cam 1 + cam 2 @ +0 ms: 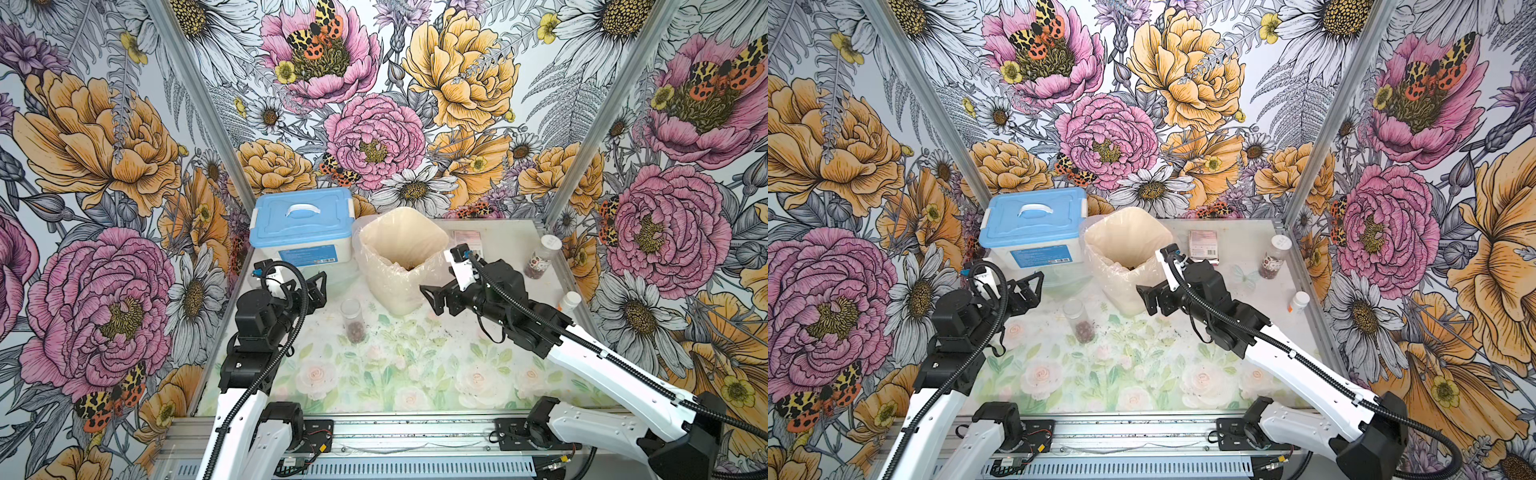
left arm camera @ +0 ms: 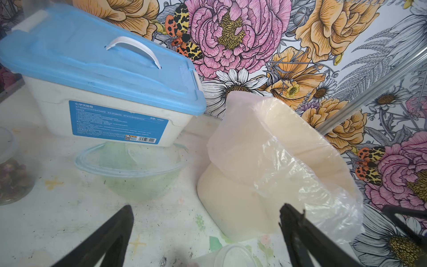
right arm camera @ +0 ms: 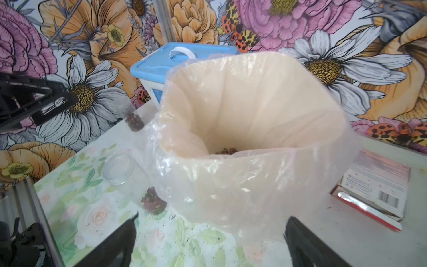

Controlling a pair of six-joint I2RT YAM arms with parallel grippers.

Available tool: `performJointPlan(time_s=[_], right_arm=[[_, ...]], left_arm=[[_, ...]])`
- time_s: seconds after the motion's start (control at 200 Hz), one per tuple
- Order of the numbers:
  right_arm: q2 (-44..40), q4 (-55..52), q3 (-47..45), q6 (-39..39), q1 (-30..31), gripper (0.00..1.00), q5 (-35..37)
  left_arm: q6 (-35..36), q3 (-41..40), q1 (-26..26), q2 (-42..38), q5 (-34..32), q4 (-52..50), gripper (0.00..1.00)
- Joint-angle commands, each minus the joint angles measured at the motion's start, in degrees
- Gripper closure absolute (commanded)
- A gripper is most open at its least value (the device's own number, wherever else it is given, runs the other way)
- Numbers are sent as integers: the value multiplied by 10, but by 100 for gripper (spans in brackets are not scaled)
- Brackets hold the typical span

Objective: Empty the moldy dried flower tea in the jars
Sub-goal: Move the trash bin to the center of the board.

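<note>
Right claw spread wide before bag-lined bin; tea bits inside; open jar beside.

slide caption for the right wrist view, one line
Open right end effector facing the lined bin, some tea already at its bottom, a lidless part-full jar beside it.

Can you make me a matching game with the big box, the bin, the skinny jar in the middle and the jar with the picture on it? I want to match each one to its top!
Things:
1. big box
2. bin
3. skinny jar in the middle
4. jar with the picture

Tops:
A. white lid on
B. no lid, open
C. blue lid with a white handle
D. clear plastic bag folded over the rim

Pairs: 1-C, 2-D, 3-B, 4-A
</note>
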Motion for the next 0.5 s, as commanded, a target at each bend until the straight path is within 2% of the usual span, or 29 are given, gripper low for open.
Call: performJointPlan(time_s=[0.0,0.125,0.365,0.495], right_arm=[[36,-14,-18,19,33,1,26],[92,13,-24,69,57,0,74],[163,206,-66,193,57,1,127],[191,223,-51,229,41,1,165]], left_arm=[[-16,2,4,-3,14,-9,1],[-19,4,2,14,18,-5,1],[-26,-5,0,30,16,5,1],[-29,-9,-1,30,16,9,1]])
